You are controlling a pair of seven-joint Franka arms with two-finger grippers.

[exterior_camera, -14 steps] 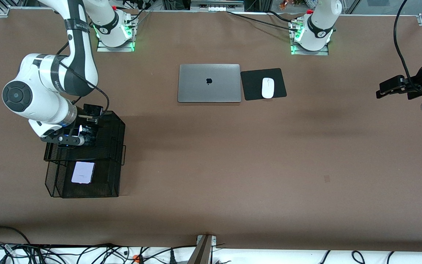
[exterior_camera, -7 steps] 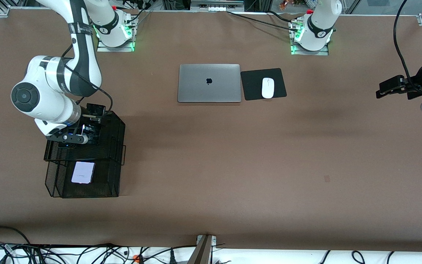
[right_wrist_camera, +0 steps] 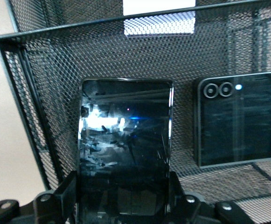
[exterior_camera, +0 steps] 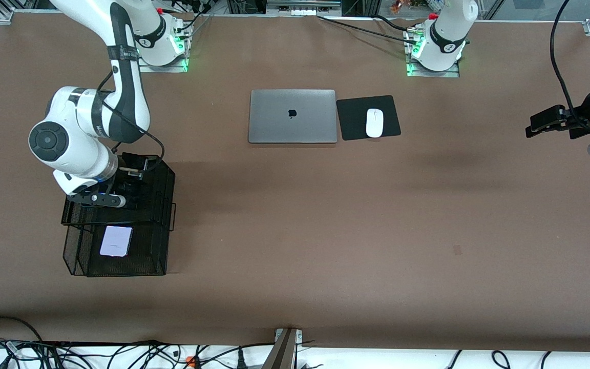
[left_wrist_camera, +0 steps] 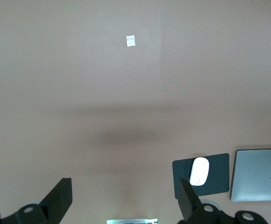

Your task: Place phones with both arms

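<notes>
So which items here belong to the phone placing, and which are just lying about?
Job:
- long black phone, held by right hand
- squarish black phone, upper tray
- white phone, lower tray
- mesh tray rack

Idle:
- laptop
- mouse
- mouse pad

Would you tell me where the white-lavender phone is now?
The white-lavender phone lies in the black mesh tray's lower tier, at the right arm's end, nearer the front camera than the right claw.

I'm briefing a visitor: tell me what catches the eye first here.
The right gripper, shut on a slim black phone, is over the upper tier of a black mesh rack, where a squarish black phone lies. A white-lavender phone lies on the lower tier. The open left gripper waits over bare table.
</notes>
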